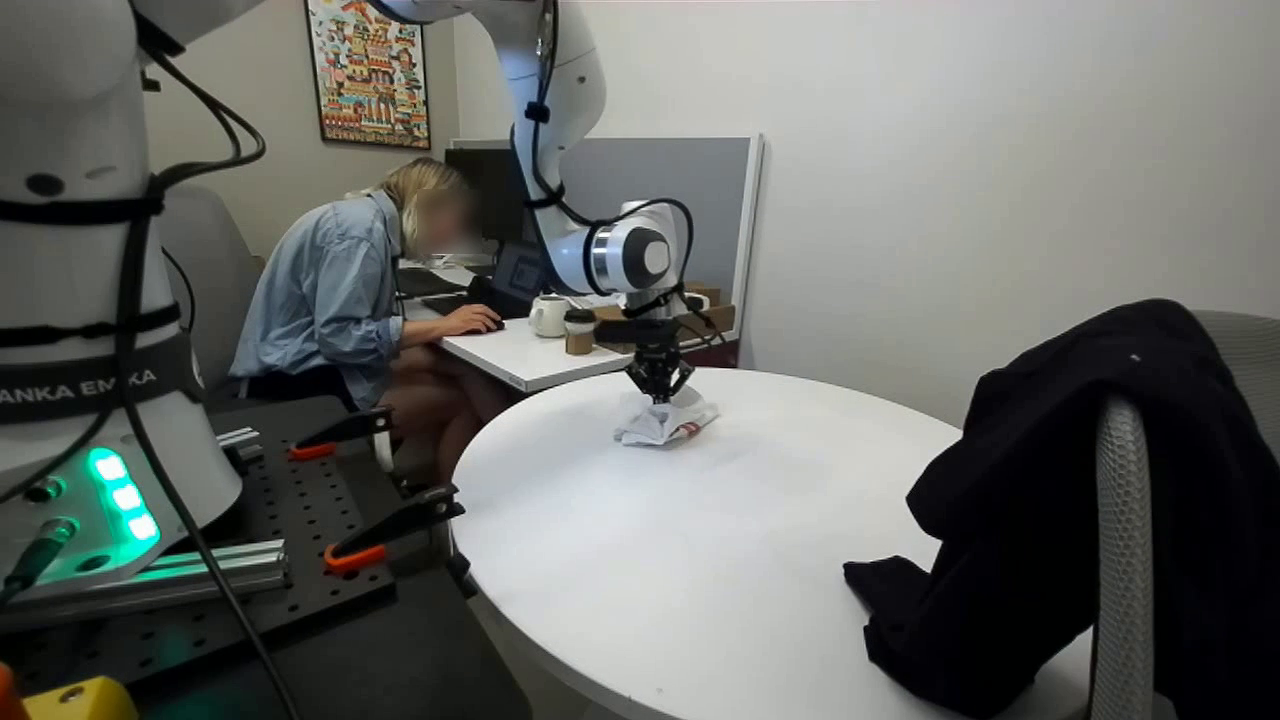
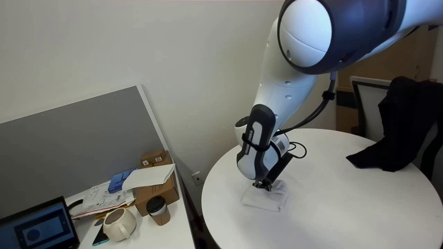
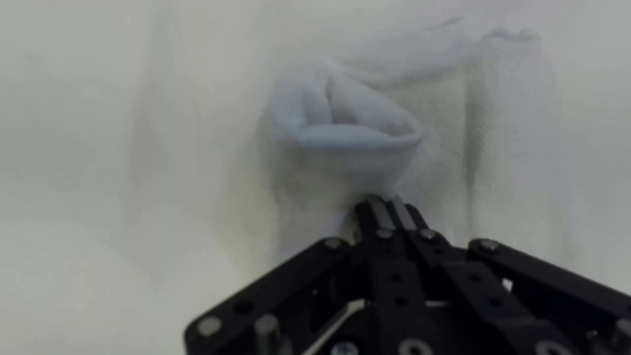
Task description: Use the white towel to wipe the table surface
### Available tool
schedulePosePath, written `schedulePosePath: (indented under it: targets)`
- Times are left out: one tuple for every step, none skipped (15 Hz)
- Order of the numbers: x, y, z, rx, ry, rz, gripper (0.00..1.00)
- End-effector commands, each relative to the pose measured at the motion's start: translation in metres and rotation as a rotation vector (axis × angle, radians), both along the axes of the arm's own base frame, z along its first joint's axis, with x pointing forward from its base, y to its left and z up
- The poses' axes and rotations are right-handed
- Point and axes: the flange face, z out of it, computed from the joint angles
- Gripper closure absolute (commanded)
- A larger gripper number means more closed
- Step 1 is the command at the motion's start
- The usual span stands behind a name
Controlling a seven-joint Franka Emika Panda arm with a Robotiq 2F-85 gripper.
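Apparently, the gripper [image 3: 386, 201] is pinching a raised fold of the white towel [image 2: 264, 201]: its fingertips [image 3: 381, 214] are sitting close together with cloth right at their ends, while the rest of the towel is lying folded on the table [image 1: 690, 570]. Being round, the table is offering an edge but no corners. The towel is resting near the stretch of edge facing the desk [image 2: 169, 237], well apart from the stretch where a black garment [image 1: 1010, 540] is hanging off a chair [image 1: 1122, 540] and reaching over the tabletop. Judging by this, the grasp is looking made and the wiping step is probably in hand; whether the towel is sliding at all, I am not able to tell. Next, the move is calling for a firm pinch, light downward pressure, and a low sweep away from the desk-side edge across the middle, then around the rest of the rim.
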Motion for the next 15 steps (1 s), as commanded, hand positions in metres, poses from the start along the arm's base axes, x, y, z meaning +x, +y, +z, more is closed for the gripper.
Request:
schedulePosePath:
  targets:
    - [0.034,-0.067,0.008,0.026,0.013,-0.114,1.00]
    - [0.040,-0.091,0.010,0.028,0.019,-0.149,1.00]
    - [0.043,-0.110,0.010,0.033,0.026,-0.179,1.00]
    - [0.045,-0.132,0.010,0.034,0.037,-0.208,1.00]
    - [0.045,-0.151,0.007,0.036,0.046,-0.236,1.00]
    - [0.043,-0.169,0.003,0.037,0.059,-0.261,1.00]
    - [0.037,-0.188,-0.005,0.037,0.076,-0.285,1.00]
    - [0.031,-0.203,-0.012,0.036,0.094,-0.305,1.00]
    - [0.020,-0.217,-0.023,0.030,0.116,-0.323,1.00]
    - [0.011,-0.229,-0.033,0.028,0.140,-0.337,1.00]
    - [-0.002,-0.238,-0.044,0.026,0.166,-0.347,1.00]
    - [-0.009,-0.242,-0.046,0.030,0.177,-0.352,1.00]
    - [-0.019,-0.244,-0.047,0.033,0.198,-0.352,1.00]
    - [-0.028,-0.243,-0.047,0.036,0.212,-0.344,1.00]
    - [-0.037,-0.241,-0.046,0.039,0.224,-0.332,1.00]
